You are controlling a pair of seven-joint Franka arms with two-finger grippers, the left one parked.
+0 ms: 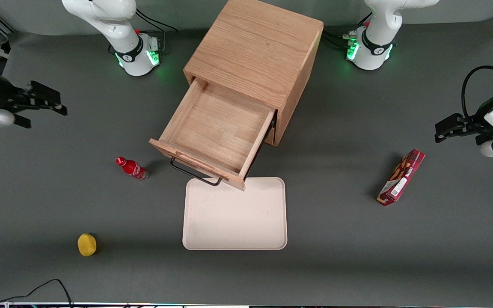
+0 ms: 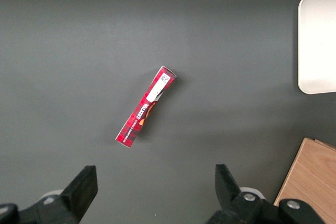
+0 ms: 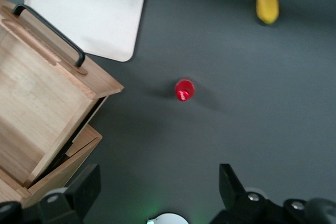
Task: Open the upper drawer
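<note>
The upper drawer (image 1: 216,137) of the light oak cabinet (image 1: 255,51) stands pulled far out, its inside bare, with its thin black bar handle (image 1: 193,173) over the edge of the tray. It also shows in the right wrist view (image 3: 42,108) with the handle (image 3: 52,32). The bottom drawer (image 3: 79,148) shows shut beneath it. My right gripper (image 1: 43,105) is open and empty, high above the table toward the working arm's end, well away from the drawer. In its own view the gripper (image 3: 157,187) holds nothing.
A cream tray (image 1: 234,214) lies in front of the drawer. A red bottle (image 1: 132,168) stands beside the drawer front, and a yellow lemon (image 1: 87,244) lies nearer the front camera. A red snack box (image 1: 402,177) lies toward the parked arm's end.
</note>
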